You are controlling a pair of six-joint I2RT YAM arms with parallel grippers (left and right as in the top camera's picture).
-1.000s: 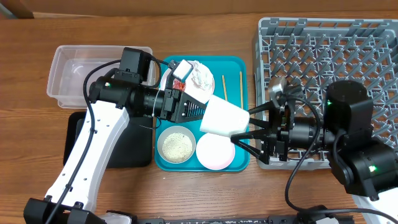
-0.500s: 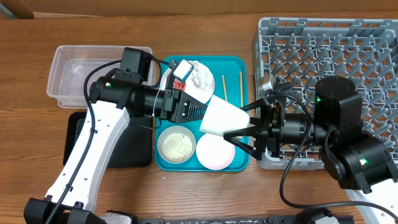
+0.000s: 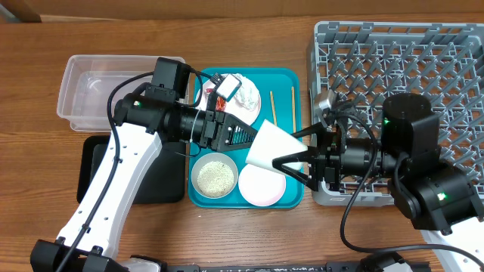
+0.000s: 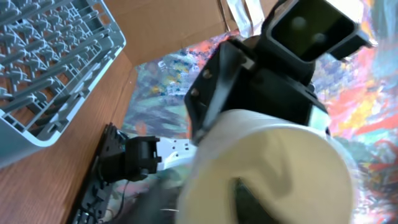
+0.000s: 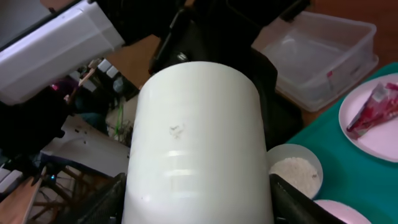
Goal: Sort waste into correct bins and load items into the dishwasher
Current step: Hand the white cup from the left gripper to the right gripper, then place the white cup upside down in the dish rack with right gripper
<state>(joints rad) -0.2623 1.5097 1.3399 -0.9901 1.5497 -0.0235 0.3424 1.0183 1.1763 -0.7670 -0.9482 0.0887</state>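
My left gripper (image 3: pixel 253 140) is letting go of the rim of a small white cup (image 3: pixel 268 146) held on its side above the teal tray (image 3: pixel 287 81). One of its fingers sits inside the cup in the left wrist view (image 4: pixel 249 202). My right gripper (image 3: pixel 286 152) is closed on the cup's far end and holds it; the cup fills the right wrist view (image 5: pixel 199 137). The grey dish rack (image 3: pixel 408 60) stands at the right. The red wrapper (image 3: pixel 218 85) and white tissue (image 3: pixel 244 91) lie on a white plate.
On the teal tray are a bowl of rice (image 3: pixel 214 175), a pale pink plate (image 3: pixel 262 183) and two chopsticks (image 3: pixel 271 106). The clear tub (image 3: pixel 98 91) stands at the left, with the black tray (image 3: pixel 162 181) in front of it.
My right gripper has closed on the cup. My left arm has shifted slightly right and the cup has tilted a little.
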